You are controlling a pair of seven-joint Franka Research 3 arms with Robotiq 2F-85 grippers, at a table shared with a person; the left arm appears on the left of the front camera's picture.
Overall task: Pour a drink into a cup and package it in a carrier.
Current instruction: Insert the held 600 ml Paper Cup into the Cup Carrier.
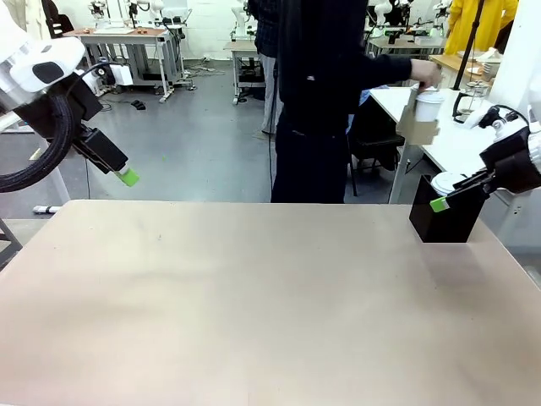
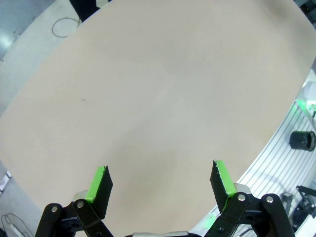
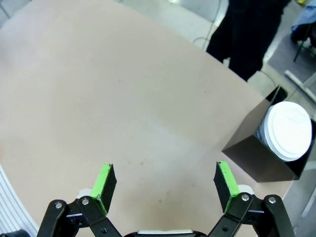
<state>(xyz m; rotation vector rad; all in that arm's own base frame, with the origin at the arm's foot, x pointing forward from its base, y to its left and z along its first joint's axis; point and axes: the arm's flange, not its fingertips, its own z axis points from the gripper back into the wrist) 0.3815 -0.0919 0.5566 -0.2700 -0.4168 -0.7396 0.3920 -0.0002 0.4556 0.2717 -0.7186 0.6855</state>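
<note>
On my left wrist camera the left gripper [image 2: 160, 181] stands wide open, green pads [image 2: 98, 183] well apart, nothing between them, hanging above the bare beige tabletop [image 2: 148, 89]. In the front view I see it raised off the table's far left corner [image 1: 127, 176].

My right gripper [image 3: 164, 183] is just as wide open and empty, also over bare table, touching nothing. From the front it sits at the right edge [image 1: 439, 204], just in front of a black open-topped box [image 1: 446, 220]. In that box I can see a stack of white plastic lids [image 3: 289, 131].

Beyond the table, a person in dark clothing holds a tall white paper cup with a white lid [image 1: 427, 106] and what looks like the brown cardboard carrier [image 1: 416, 125], over a white side table [image 1: 456, 144].
</note>
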